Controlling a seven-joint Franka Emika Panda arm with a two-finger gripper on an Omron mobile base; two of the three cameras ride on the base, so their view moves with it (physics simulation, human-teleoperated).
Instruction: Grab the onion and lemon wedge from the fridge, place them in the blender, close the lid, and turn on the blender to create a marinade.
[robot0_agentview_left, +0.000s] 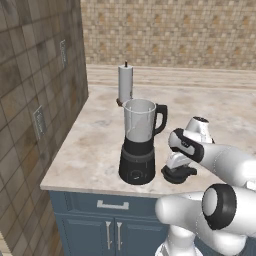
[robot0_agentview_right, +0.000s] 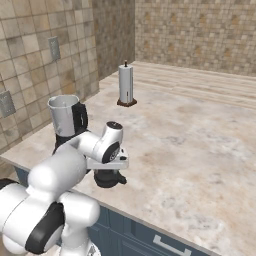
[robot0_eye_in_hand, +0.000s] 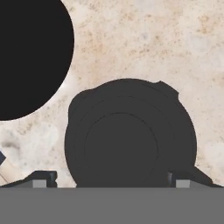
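Note:
The blender (robot0_agentview_left: 139, 142) (robot0_agentview_right: 67, 120) stands near the counter's front left corner, its clear jar uncovered. The black domed lid (robot0_agentview_left: 179, 174) (robot0_agentview_right: 110, 178) (robot0_eye_in_hand: 129, 131) lies flat on the counter just right of the blender's base (robot0_eye_in_hand: 26, 52). My gripper (robot0_agentview_left: 178, 165) (robot0_agentview_right: 111, 169) (robot0_eye_in_hand: 113, 179) hangs straight over the lid, pointing down. It is open, with one fingertip on either side of the lid's rim. The onion, the lemon wedge and the fridge are out of view. I cannot make out anything inside the jar.
An upright white paper roll (robot0_agentview_left: 125, 84) (robot0_agentview_right: 126, 85) stands behind the blender. A tiled wall (robot0_agentview_left: 35, 100) with outlets runs along the left. The counter's front edge (robot0_agentview_left: 100, 192) lies just before the blender, above blue cabinets. Bare marble counter (robot0_agentview_right: 200, 150) stretches to the right.

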